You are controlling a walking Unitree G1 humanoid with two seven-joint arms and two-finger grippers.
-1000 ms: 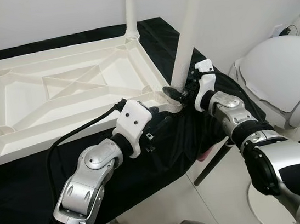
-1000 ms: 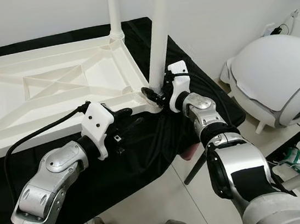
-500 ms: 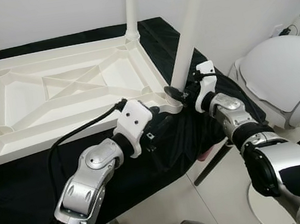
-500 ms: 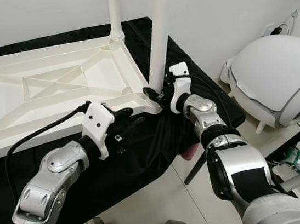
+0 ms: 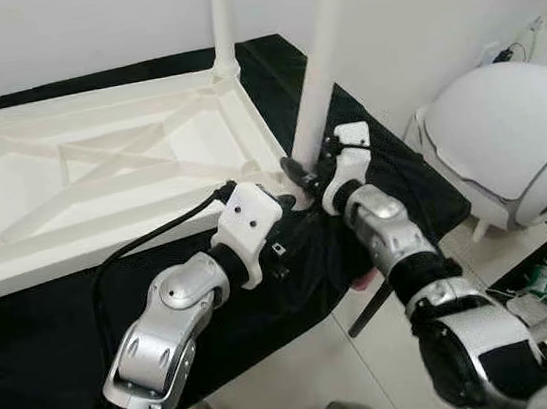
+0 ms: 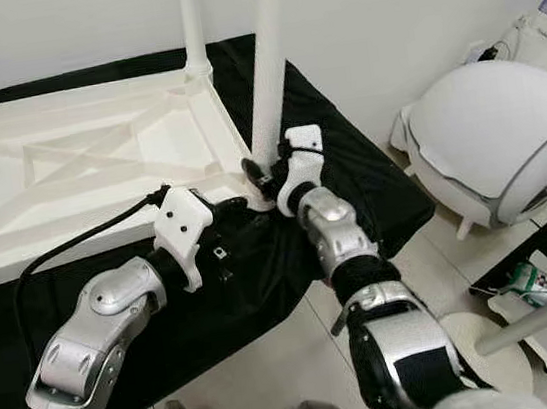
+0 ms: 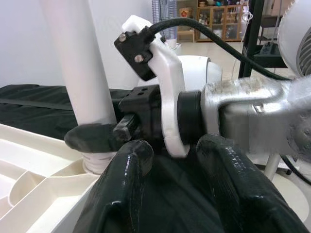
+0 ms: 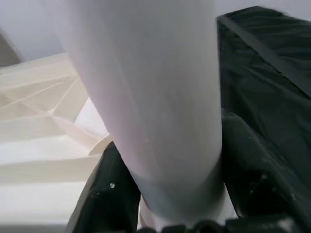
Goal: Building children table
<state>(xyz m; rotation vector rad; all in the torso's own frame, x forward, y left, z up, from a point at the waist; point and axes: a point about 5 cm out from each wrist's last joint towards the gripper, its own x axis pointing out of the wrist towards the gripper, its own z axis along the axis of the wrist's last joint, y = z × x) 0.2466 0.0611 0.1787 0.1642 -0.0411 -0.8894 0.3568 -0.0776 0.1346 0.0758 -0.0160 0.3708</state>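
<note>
The leg (image 5: pixel 319 52) stands upright in the near right corner socket of the upturned tabletop (image 5: pixel 98 177), which lies on a black cloth (image 5: pixel 28 328) spread over the worktop, set in from the cloth's front right corner. The right end effector (image 5: pixel 307 167) is clamped on the leg's base, one black finger on each side of the white tube just above the socket, as the right wrist view shows plainly. Another leg (image 5: pixel 220 20) is already standing at the far corner. The left end effector (image 5: pixel 296 220) sits low beside the tabletop's near edge, just by that same corner; its two fingers (image 7: pixel 127 184) stand apart with nothing between them, resting over the cloth. The risk here looks like the grip point: held so low on a tall leg, any sideways push could tilt it in the socket and cross the thread or jam the fit. The tabletop itself seems unpinned, so a twist may drag it along the slippery cloth toward the worktop's edge. The two wrists are also very close, and the left arm's cable (image 5: pixel 147 241) trails near the frame, where it could snag.
</note>
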